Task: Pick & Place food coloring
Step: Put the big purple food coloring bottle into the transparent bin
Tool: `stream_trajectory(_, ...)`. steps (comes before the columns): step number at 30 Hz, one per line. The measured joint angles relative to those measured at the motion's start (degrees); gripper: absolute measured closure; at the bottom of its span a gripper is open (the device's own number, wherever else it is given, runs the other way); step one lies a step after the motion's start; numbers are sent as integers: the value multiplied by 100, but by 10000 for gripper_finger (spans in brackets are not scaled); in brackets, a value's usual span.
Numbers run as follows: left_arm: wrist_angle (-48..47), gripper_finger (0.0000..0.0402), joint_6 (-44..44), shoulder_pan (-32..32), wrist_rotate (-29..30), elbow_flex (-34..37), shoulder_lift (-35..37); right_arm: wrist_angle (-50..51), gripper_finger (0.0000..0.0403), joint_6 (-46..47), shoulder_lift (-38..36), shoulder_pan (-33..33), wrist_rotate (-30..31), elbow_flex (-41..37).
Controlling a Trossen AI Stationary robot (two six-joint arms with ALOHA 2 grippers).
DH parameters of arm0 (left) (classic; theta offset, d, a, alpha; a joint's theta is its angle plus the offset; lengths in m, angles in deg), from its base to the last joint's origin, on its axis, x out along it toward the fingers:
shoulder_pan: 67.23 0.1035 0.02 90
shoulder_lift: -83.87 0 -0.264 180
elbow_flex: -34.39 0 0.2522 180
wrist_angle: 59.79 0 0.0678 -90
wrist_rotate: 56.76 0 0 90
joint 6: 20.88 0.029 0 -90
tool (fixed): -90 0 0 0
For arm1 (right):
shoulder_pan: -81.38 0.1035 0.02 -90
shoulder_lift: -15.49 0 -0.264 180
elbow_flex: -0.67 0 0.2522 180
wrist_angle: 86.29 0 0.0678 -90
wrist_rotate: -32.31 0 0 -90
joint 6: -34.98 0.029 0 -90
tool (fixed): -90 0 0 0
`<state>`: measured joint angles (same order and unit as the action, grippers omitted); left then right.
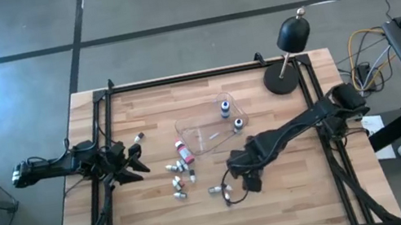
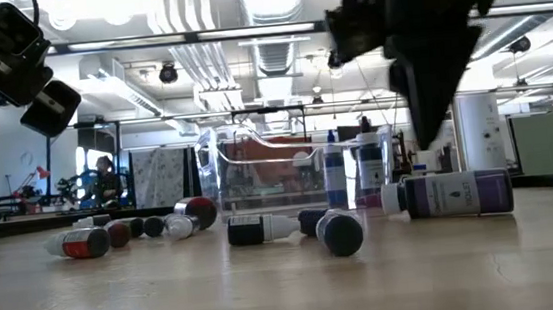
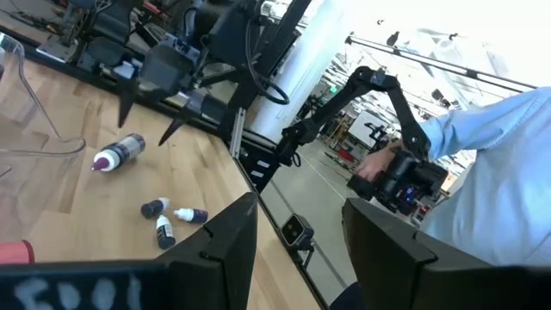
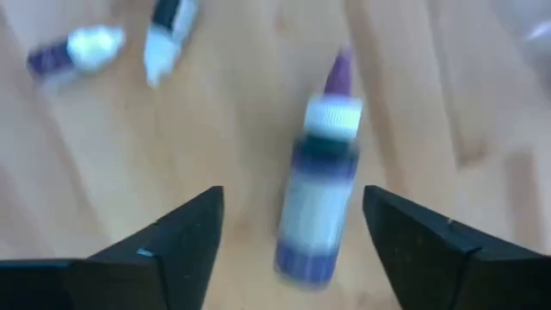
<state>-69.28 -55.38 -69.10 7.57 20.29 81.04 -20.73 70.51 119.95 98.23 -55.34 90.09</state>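
Note:
Several small food coloring bottles (image 1: 177, 176) lie on their sides on the wooden table, along with a red one (image 1: 182, 150). Two more stand upright in the clear tray (image 1: 195, 121). A purple bottle with a white cap (image 4: 317, 207) lies flat on the table. My right gripper (image 4: 293, 196) hangs above it, pointing down and open, one finger to each side and clear of it. In the low view the right gripper (image 2: 429, 61) is only a little above that bottle (image 2: 451, 195). My left gripper (image 1: 139, 152) waits at the table's left, level and open, with nothing between its fingers.
A black domed lamp (image 1: 293, 34) stands at the table's far right corner. Black frame rails (image 1: 99, 147) run along the left and right sides. In the left wrist view a person in a light blue sleeve (image 3: 491, 172) is beyond the table's edge.

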Motion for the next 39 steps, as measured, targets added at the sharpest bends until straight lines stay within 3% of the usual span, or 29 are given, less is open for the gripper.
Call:
stream_trajectory(5,0,255,-2,1,0,0,-1,-637,91,-109,335,-183,190,-29)
stream_trajectory(10,0,255,0,1,0,0,-2,-547,93,386,654,-363,420,-1)
stream_trajectory(23,0,255,-2,0,0,0,0,-771,169,485,707,-363,595,-97)
stream_trajectory(32,0,255,0,2,0,0,0,-749,217,454,982,-361,365,-87)
stream_trajectory(39,0,255,-1,2,0,0,-1,-519,296,550,630,-361,521,-110)
